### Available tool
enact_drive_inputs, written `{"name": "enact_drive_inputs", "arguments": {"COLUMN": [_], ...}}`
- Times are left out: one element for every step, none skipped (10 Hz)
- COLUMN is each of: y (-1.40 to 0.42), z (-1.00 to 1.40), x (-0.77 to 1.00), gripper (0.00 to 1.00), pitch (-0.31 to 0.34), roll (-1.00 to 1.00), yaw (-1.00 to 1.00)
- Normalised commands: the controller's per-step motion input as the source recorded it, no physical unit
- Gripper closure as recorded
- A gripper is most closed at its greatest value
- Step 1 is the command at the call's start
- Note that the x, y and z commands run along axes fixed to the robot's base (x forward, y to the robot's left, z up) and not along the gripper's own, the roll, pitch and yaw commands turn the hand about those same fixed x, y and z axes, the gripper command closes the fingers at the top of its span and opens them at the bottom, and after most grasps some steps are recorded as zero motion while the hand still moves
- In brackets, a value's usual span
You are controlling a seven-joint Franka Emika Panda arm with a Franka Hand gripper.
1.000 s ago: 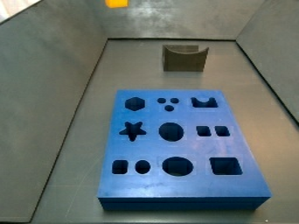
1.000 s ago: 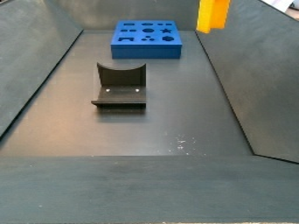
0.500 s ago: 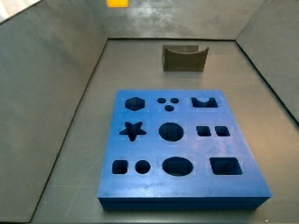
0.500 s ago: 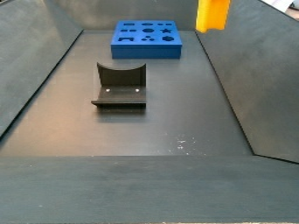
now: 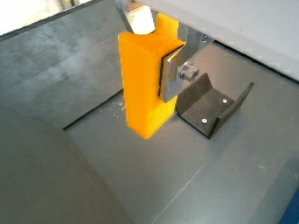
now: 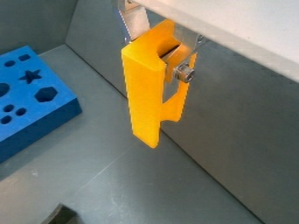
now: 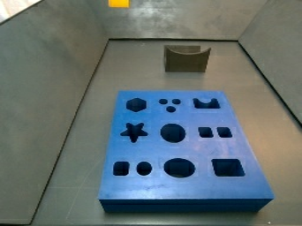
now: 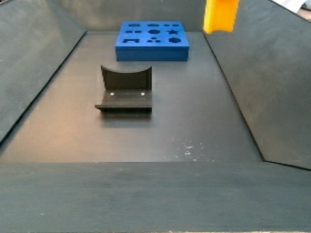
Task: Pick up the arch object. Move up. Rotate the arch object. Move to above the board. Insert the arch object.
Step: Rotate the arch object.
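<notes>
Dark grey floor [image 8: 183,118], sloping walls [image 7: 48,79]

Gripper [image 5: 156,45] only partly seen: in both wrist views the arch object [image 5: 147,80] covers most of it, one silver finger [image 5: 173,72] showing at its 3 o'clock side, the opposite finger hidden behind the block. Gripper is out of frame in both side views. Arch object cut by the 12 o'clock edge in a side view [image 7: 118,3], only a sliver visible; also clipped at the top in a side view [image 8: 221,15]. Board [image 6: 30,96] cut off by the 9 o'clock edge in a wrist view. Fixture [image 5: 212,105] partly behind the arch object; just a dark corner [image 6: 66,215] at 6 o'clock elsewhere.
</notes>
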Motion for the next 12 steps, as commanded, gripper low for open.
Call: {"name": "enact_drive_inputs", "arguments": {"y": [0.0,0.0,0.0,0.0,0.0,0.0,0.0,0.0,0.0,0.0,0.0,0.0], "z": [-1.0,-1.0,-1.0,-1.0,-1.0,-1.0,-1.0,-1.0,-1.0,-1.0,-1.0,-1.0], "x": [0.01,0.01,0.01,0.01,0.02,0.02,0.02,0.02,0.02,0.02,0.02,0.02], "gripper": [1.0,1.0,1.0,1.0,1.0,1.0,1.0,1.0,1.0,1.0,1.0,1.0], "pitch": [-0.013,-0.018,-0.027,-0.034,-0.042,-0.043,-0.047,-0.048,-0.046,-0.05,-0.051,-0.048], "roll": [0.0,0.0,0.0,-0.01,-0.01,-0.02,-0.02,-0.03,-0.03,-0.04,-0.05,-0.05], "yaw": [0.06,0.06,0.05,0.04,0.03,0.03,0.02,0.02,0.02,0.02,0.02,0.02]}}
